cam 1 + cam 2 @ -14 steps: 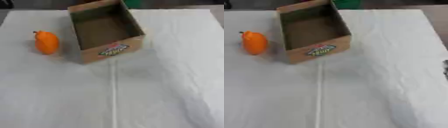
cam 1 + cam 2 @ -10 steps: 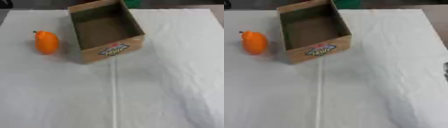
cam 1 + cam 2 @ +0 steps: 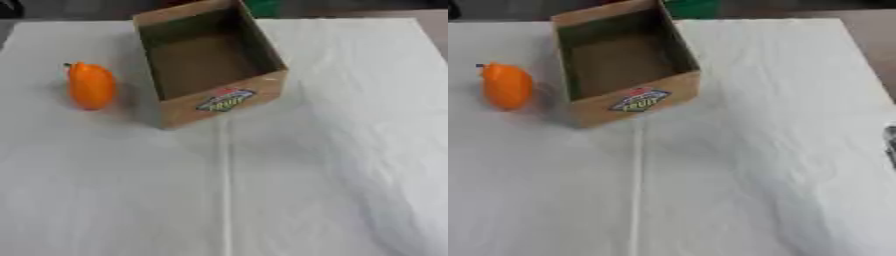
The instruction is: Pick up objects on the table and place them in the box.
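Hands: only a dark sliver of the right hand [image 3: 891, 145] shows at the edge, its fingers impossible to judge; the left is unseen. On the worktop [image 3: 332, 165], the box [image 3: 210, 65] stands empty, orange object [image 3: 90, 86] just left, ungrasped. Reaching comes next.

Upper left of the frame, the orange fruit [image 3: 91, 86] is glowing a bright, even orange, topped by a tiny dark stem. Just right of it the box [image 3: 262, 89] is showing plain cardboard brown on its walls, shading to a darker brown inside. Its front label [image 3: 226, 100] is flashing red, green and yellow around pale lettering. The worktop [image 3: 332, 165] is lying white under a cloth, a paler crease line running down the middle. Top centre, a green thing [image 3: 691, 8] is peeking over the box.
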Robot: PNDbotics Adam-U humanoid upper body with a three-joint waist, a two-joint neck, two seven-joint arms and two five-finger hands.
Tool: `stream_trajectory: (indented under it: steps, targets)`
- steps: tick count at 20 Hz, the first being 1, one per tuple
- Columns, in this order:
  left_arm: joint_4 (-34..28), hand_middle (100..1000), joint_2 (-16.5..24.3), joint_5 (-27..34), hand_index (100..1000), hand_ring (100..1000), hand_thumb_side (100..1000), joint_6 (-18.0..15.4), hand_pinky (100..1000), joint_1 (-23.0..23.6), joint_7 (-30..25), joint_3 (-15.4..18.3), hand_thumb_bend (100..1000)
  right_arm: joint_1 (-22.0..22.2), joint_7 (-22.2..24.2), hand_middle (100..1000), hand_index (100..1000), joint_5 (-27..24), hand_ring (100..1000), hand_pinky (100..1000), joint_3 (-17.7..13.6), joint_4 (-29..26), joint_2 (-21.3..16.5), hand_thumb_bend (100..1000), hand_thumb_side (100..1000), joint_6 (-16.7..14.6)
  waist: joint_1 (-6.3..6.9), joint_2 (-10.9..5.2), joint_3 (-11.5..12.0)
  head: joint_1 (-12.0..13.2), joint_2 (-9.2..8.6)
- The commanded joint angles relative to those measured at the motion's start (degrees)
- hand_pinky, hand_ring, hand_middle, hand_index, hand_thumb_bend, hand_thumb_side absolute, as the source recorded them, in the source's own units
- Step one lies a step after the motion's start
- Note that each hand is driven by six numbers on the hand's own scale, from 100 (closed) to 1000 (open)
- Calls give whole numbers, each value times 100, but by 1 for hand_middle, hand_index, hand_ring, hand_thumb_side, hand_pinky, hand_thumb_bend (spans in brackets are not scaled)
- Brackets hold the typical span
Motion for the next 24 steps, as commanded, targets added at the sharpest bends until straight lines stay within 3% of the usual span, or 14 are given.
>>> stream_trajectory:
  steps: [1,4,6,7,9,10,11,16,23,24]
  targets:
    - [306,763,718,-1094,887,649,812,493,476,-404,-1610,-198,132,-25,15,796,849,8,800,774,-33,-81,-159,100,1000,11,12,-151,6,-53,71]
    - [851,781,1113,-1891,899,668,848,425,477,-993,-3156,-429,156,-26,49,796,849,-3,799,774,-6,-81,-179,100,1000,21,27,-180,-7,-52,99]
    - [1212,790,1262,-2317,909,682,917,240,477,-1355,-3906,-585,326,-25,64,795,848,-10,799,774,4,-81,-193,100,1000,24,30,-192,-24,-46,94]
    - [1418,805,1306,-2523,920,702,935,140,486,-1528,-4273,-676,528,-28,71,794,848,-14,799,774,11,-81,-202,100,1000,24,33,-196,-34,-39,88]
    - [1875,793,1316,-2896,934,711,911,-61,492,-1868,-5057,-851,777,-36,91,793,848,-23,799,774,30,-81,-214,100,1000,25,36,-203,-48,-27,80]
    - [2092,788,1303,-3073,931,711,904,-151,492,-2026,-5385,-925,853,-41,101,793,848,-29,799,774,38,-81,-218,100,1000,26,36,-204,-53,-25,77]
    - [2290,783,1274,-3237,922,711,900,-236,492,-2168,-5649,-983,1000,-44,109,792,848,-34,798,774,44,-81,-220,100,1000,28,35,-206,-56,-32,82]
    - [3087,791,1005,-3618,944,729,884,-532,509,-2642,-6305,-1175,1000,-59,142,790,847,-53,798,774,65,-81,-229,100,1000,35,26,-215,-51,-27,183]
    - [3783,797,721,-3689,997,740,850,-775,520,-2998,-6578,-1426,1000,-71,175,788,847,-79,798,774,87,-81,-217,100,1000,51,15,-224,-46,24,182]
    - [3828,807,685,-3682,1000,751,801,-807,532,-3017,-6607,-1457,1000,-75,177,786,847,-81,798,775,90,-81,-216,100,1000,51,12,-223,-52,35,167]
